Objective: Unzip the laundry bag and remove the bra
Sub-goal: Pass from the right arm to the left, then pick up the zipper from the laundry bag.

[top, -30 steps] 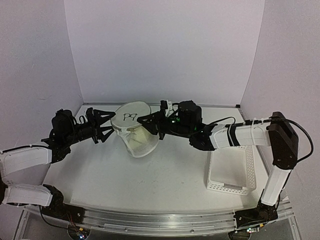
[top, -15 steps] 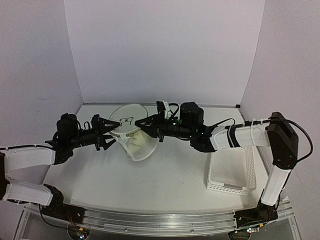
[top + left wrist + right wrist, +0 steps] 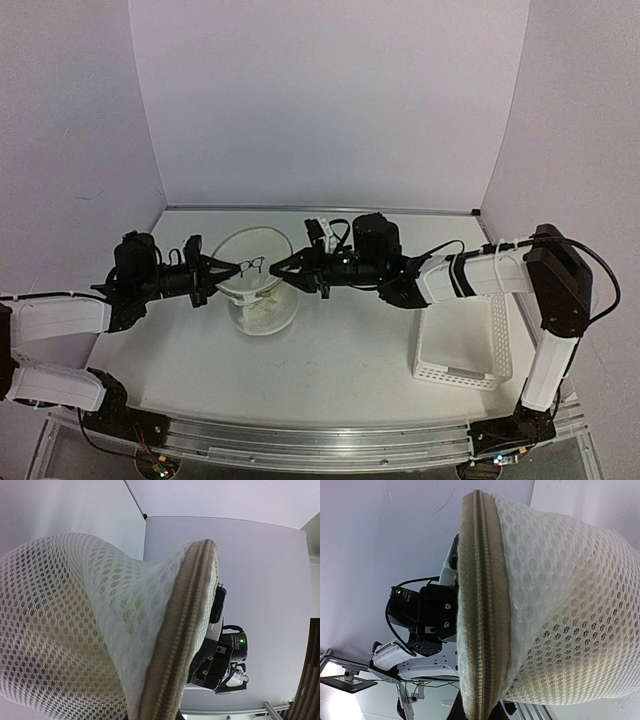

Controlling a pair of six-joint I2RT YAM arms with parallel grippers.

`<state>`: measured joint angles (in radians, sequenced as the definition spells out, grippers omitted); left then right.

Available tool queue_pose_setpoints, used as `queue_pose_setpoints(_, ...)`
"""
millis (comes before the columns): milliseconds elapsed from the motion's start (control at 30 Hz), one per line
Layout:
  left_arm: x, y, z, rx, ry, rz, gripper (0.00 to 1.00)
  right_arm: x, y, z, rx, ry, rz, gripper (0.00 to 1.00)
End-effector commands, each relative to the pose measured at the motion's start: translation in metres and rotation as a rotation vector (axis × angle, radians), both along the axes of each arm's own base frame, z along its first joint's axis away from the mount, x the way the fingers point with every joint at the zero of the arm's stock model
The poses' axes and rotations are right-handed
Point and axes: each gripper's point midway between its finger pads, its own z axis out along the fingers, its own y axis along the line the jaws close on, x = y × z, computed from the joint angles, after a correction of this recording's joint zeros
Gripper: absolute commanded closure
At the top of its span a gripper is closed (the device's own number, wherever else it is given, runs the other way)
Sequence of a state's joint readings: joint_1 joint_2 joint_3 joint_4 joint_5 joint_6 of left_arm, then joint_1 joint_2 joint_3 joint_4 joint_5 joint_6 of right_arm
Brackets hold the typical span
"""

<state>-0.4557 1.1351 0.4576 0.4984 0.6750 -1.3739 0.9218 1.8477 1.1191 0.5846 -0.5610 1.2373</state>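
Laundry bag (image 3: pixel 256 303): one, pinched by left claw (image 3: pixel 226 272) and right claw (image 3: pixel 279 270).

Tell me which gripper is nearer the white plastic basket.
Right. The right gripper is clamped on the rim of the mesh bag, on the side toward the basket; the left gripper grips the opposite rim, farther away.

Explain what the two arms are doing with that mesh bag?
Both arms have the laundry bag between them. The left gripper is shut on the rim on one side and the right gripper is shut on it opposite. The zip looks closed where the wrist views show it, so nothing is out yet. A white basket sits off to the right.
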Motion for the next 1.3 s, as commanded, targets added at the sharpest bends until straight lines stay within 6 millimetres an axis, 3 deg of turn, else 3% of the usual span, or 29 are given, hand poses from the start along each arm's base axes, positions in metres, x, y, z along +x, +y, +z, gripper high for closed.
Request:
queue_pose_setpoints(0, -0.002, -0.003, 0.014, -0.025, -0.057, -0.028, 1.0, -0.003, 0.003, 0.008, 0.018, -0.049, 0.018, 1.0)
queue_pose_setpoints(67, -0.002, -0.003, 0.013, -0.027, -0.048, -0.024, 1.0, -0.003, 0.002, 0.006, 0.002, -0.055, 0.016, 0.98)
queue_pose_setpoints(333, 0.0, 0.003, 0.006, -0.033, -0.006, 0.03, 1.0, -0.018, -0.016, -0.01, -0.131, -0.161, 0.063, 0.68)
queue_pose_setpoints(533, 0.005, 0.007, 0.005, -0.044, 0.021, 0.072, 1.0, -0.033, -0.034, -0.013, -0.241, -0.242, 0.122, 0.55)
queue_pose_setpoints(700, 0.006, 0.007, 0.001, -0.047, 0.049, 0.083, 1.0, -0.05, -0.046, -0.001, -0.292, -0.31, 0.185, 0.51)
queue_pose_setpoints(900, 0.006, 0.005, 0.0, -0.055, 0.072, 0.07, 1.0, -0.069, -0.037, 0.021, -0.286, -0.473, 0.22, 0.49)
queue_pose_setpoints(1267, -0.001, 0.003, 0.01, -0.106, 0.122, 0.042, 1.0, -0.054, -0.013, 0.043, -0.226, -0.641, 0.113, 0.5)
